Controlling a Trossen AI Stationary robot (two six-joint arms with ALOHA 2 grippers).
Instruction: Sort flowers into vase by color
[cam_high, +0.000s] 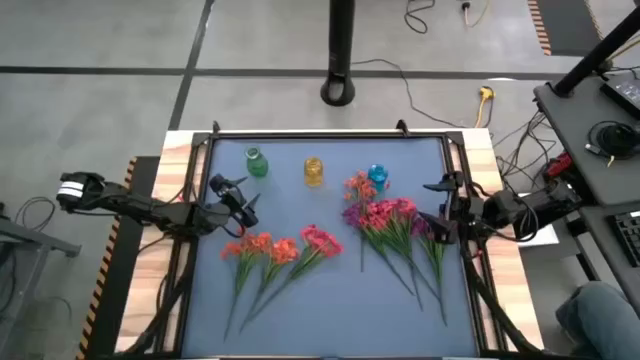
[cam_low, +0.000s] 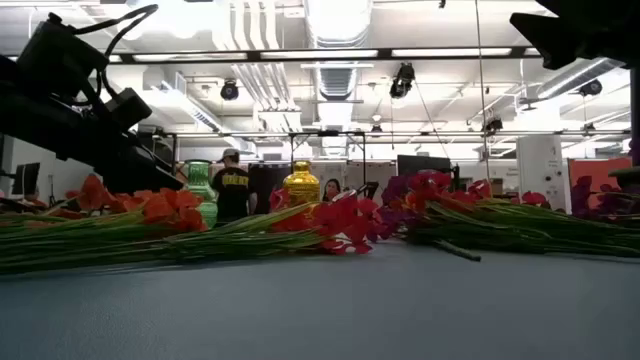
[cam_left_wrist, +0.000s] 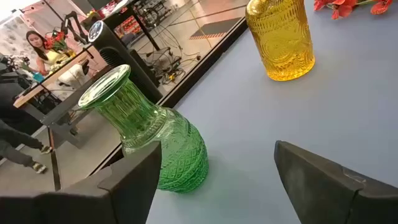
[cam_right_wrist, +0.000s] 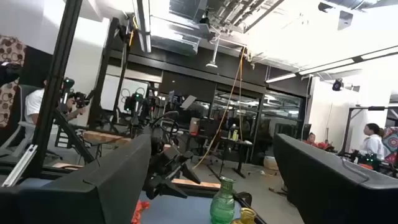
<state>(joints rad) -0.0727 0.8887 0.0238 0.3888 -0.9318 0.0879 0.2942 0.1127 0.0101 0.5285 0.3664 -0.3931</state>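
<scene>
A big workshop with bright ceiling lights and desks sits behind a blue-grey table (cam_high: 330, 300). People (cam_low: 233, 190) stand far back in the room.

Three small vases stand in a row near the far edge of the table. The green vase (cam_high: 256, 162) is on the left, the yellow vase (cam_high: 313, 171) is in the middle and the blue vase (cam_high: 378, 177) is on the right. No flower is in any vase.

The flowers lie flat on the table in two bunches. The orange-red flowers (cam_high: 260, 246) lie on the left side, with the pink-red flowers (cam_high: 321, 239) just beside them. Their green stems point toward the near edge. The other bunch (cam_high: 388, 218) lies on the right side, with purple, pink-red and orange-red blossoms mixed together. It is close to the blue vase.

The left gripper (cam_high: 234, 201) is above the table on the left, between the green vase and the orange-red flowers. Its two dark fingers (cam_left_wrist: 134, 180) are wide apart and hold nothing. In the left wrist view, the green vase sits close in front of them, with the yellow vase farther off.

The right gripper (cam_high: 443, 210) is up in the air by the right edge of the table, just beside the mixed bunch. Its fingers (cam_right_wrist: 112, 177) are wide apart too, and they hold nothing. It points across the table toward the left arm.
</scene>
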